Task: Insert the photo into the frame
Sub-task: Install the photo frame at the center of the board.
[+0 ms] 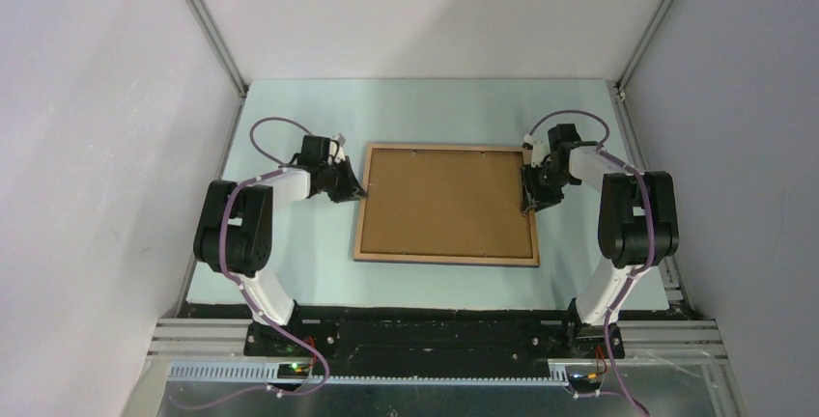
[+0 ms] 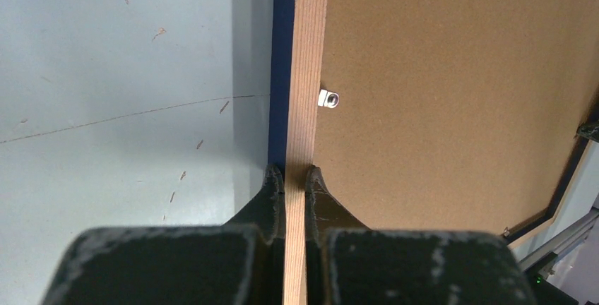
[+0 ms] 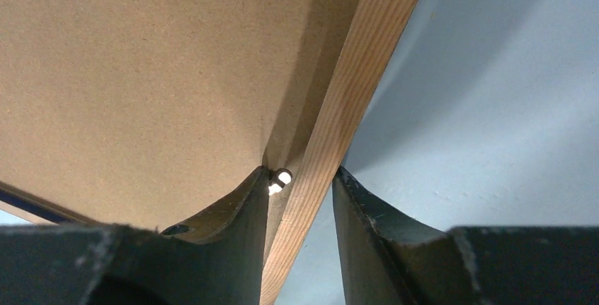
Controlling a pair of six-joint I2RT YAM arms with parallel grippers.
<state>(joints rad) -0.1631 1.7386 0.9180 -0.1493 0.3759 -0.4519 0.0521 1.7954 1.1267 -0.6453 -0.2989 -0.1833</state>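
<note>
The frame (image 1: 444,260) lies back-up in the middle of the table, with the brown backing board (image 1: 444,200) inside it. The photo is hidden. My left gripper (image 1: 359,188) is shut on the frame's left border; in the left wrist view the fingers (image 2: 274,192) pinch the light wood strip (image 2: 304,72), whose dark blue outer side (image 2: 284,51) shows. My right gripper (image 1: 527,197) is open and straddles the right border (image 3: 367,58). One finger is over the backing board (image 3: 141,72) and the other is outside the border with a gap.
Small metal tabs (image 2: 328,99) (image 3: 279,180) sit on the frame's inner edge against the board. The pale green table (image 1: 290,272) is walled by grey panels with metal posts (image 1: 208,21) at the back corners. The arm bases stand at the near edge.
</note>
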